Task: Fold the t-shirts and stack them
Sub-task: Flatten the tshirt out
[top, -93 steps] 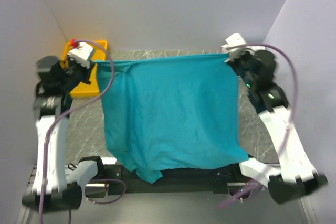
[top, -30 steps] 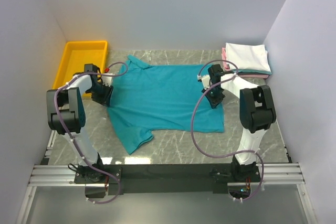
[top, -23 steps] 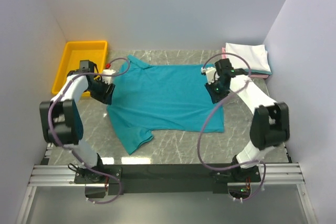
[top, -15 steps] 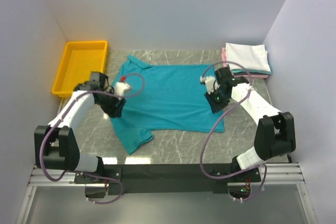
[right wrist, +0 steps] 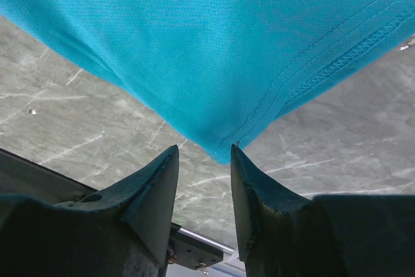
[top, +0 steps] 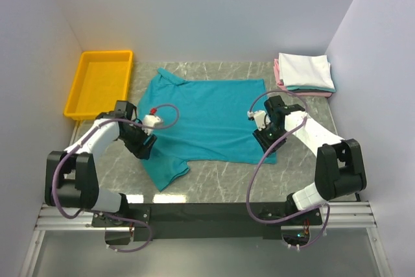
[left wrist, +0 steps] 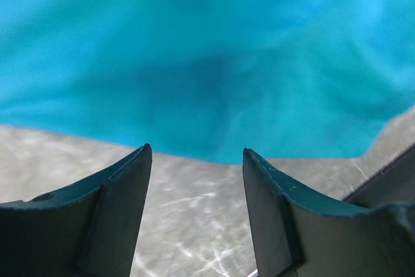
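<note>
A teal t-shirt (top: pixel 207 118) lies spread flat on the marble table, one sleeve pointing toward the near edge. My left gripper (top: pixel 143 143) hovers at the shirt's left hem, open; in the left wrist view the teal cloth (left wrist: pixel 207 63) ends just beyond my gripper (left wrist: pixel 196 154) and only table shows between the fingers. My right gripper (top: pixel 265 136) stands open near the shirt's near right corner. In the right wrist view that stitched corner (right wrist: pixel 224 150) of the shirt (right wrist: pixel 214 43) points into the gap of the gripper (right wrist: pixel 204 150), not pinched. Folded white, teal and pink t-shirts (top: pixel 305 72) are stacked at the back right.
A yellow plastic bin (top: pixel 98 82) stands at the back left, on the marble. White walls close in the left, back and right sides. A black rail (top: pixel 207 212) with the arm bases runs along the near edge.
Both grippers have let go of the shirt and opened wider. Both arms drew back toward the near side along the shirt's left and right edges. The shirt now lies flat.
</note>
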Motion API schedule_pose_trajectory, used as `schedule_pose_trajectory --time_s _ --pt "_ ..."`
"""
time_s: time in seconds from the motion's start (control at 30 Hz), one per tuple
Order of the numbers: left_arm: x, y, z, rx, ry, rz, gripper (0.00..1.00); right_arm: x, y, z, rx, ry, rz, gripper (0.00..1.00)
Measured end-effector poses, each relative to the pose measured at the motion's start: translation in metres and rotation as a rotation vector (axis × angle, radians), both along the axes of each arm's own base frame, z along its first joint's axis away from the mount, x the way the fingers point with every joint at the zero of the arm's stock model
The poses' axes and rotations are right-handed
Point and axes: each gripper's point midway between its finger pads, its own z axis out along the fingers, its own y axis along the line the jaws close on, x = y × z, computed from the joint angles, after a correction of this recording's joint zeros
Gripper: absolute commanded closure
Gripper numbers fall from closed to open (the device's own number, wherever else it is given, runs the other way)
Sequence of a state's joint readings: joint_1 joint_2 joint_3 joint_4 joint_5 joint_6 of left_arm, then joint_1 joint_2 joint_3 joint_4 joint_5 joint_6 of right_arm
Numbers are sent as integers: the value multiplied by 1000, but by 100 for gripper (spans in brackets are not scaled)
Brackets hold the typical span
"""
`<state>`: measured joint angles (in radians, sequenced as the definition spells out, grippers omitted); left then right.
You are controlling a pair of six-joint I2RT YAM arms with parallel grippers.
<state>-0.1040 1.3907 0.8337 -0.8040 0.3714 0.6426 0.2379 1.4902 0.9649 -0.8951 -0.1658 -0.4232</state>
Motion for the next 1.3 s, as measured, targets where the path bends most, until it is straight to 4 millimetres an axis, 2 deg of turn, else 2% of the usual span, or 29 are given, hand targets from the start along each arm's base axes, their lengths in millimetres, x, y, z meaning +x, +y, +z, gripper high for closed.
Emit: schedule_pose_trajectory --time_s 0.2,0.3,0.5,0.53,0.57,0.67,0.73,0.8,0.9,0.97,1.07,1.17,1.3 --pt "50 33 10 -6 -46 168 34 -2 -1 -1 -2 6 11 52" --pt "63 44 10 1 -59 207 34 -4 -2 -6 -6 18 14 53" --pt "66 47 -1 18 -29 222 34 -14 -7 -22 -31 64 23 57" --pt "66 48 -3 21 -25 227 35 -15 -8 -24 -36 69 26 61" --pt "67 49 -5 24 -23 233 36 -15 -9 -26 -42 72 30 75" --pt "69 53 -8 33 -23 248 38 -16 -10 -30 -51 78 39 93" --pt "70 57 -10 42 -23 257 41 -16 -10 -28 -49 77 40 100" --pt "72 60 -12 49 -23 266 42 -15 -10 -25 -45 69 40 100" --pt "71 65 -18 58 -8 279 43 -9 -8 -6 -34 31 40 100" --pt "70 68 -23 61 10 286 44 2 -5 11 -21 -18 40 100" --pt "70 69 -26 62 27 291 44 21 0 25 -8 -78 40 100" --pt "76 70 -26 63 19 291 44 27 1 19 -15 -59 42 100" --pt "78 71 -26 67 18 294 44 29 -3 -6 -55 14 45 100"
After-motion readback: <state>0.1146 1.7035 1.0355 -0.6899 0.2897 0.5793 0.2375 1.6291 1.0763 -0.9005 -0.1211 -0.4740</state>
